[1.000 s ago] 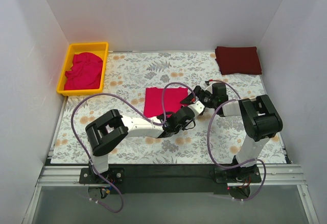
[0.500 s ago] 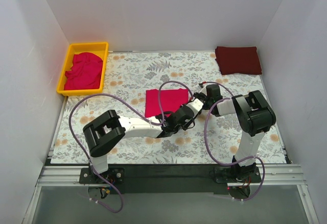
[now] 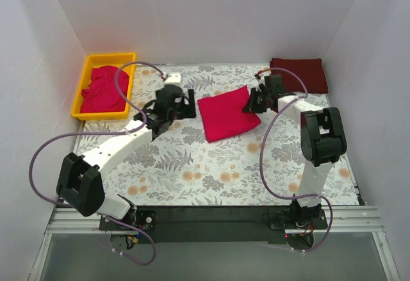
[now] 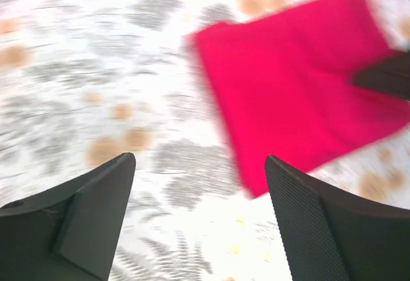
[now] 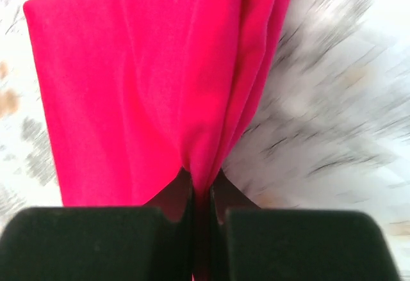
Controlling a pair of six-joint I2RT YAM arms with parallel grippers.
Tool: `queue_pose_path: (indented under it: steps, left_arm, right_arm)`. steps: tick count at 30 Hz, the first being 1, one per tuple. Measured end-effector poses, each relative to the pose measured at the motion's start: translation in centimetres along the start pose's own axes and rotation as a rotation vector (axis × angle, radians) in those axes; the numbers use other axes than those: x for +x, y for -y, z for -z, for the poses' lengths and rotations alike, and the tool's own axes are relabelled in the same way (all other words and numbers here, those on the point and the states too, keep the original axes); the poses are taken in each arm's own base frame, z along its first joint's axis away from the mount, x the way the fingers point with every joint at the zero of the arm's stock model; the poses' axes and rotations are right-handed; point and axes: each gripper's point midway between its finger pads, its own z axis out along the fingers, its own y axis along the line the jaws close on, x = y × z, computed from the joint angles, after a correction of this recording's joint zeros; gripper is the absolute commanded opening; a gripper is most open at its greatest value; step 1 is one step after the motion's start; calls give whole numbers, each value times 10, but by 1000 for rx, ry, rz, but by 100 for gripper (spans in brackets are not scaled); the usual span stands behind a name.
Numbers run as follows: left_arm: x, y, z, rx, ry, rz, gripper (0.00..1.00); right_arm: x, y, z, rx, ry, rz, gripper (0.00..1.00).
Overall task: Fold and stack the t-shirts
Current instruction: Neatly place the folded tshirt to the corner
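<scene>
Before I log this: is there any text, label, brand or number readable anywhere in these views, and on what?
No readable text in any view.
Folded pink shirt: plain, no print or tag showing.
Maroon shirt: plain.
Yellow tray: no marking visible.
Table cover: flower pattern only, no letters.
Both wrist views are blurred, so small print there could not be read.

Close look at a folded crimson-pink t-shirt [image 5: 128,89], filling the left and middle, over a white table [image 5: 339,102] printed with grey leaves and orange flowers, all blurred. Pinched at its near edge by the right gripper [image 5: 202,198], both black fingers [image 5: 90,242] pressed tight with only a thin ridge of cloth between. Soft creases fanning upward from the pinch. Several layered folded edges stacked along the cloth's right side.
</scene>
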Motion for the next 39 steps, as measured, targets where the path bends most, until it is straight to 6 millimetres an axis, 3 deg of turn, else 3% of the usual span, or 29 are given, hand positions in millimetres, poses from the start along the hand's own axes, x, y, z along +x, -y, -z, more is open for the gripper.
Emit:
queue_pose_path:
  steps: [2,4,7,10,12,16,21,26,39]
  left_arm:
    - [-16,-51,4,-113,13,87,86]
    - [-18,-101,12,-225,22,167,88]
    - [7,-155,30,-352,6,261,89]
    - [51,-184,41,-426,-72,314,89]
    - [68,-189,42,-446,-120,321,89]
    - [73,-188,41,-447,-139,326,89]
    - [81,-190,37,-460,-165,323,89]
    - [90,-192,32,-471,-197,320,89]
    - [101,-194,27,-485,-234,315,90]
  right_arm:
    - [-30,11,4,60,40,68,1]
    - [-56,24,8,124,68,130,1]
    - [-97,44,12,220,103,215,1]
    - [-137,67,16,311,140,288,1]
    - [-161,82,20,366,166,332,1]
    - [-200,106,25,465,207,417,1]
    - [-230,138,29,600,221,523,1]
    - [-232,161,33,688,186,589,1]
    - [-256,180,55,801,222,705,1]
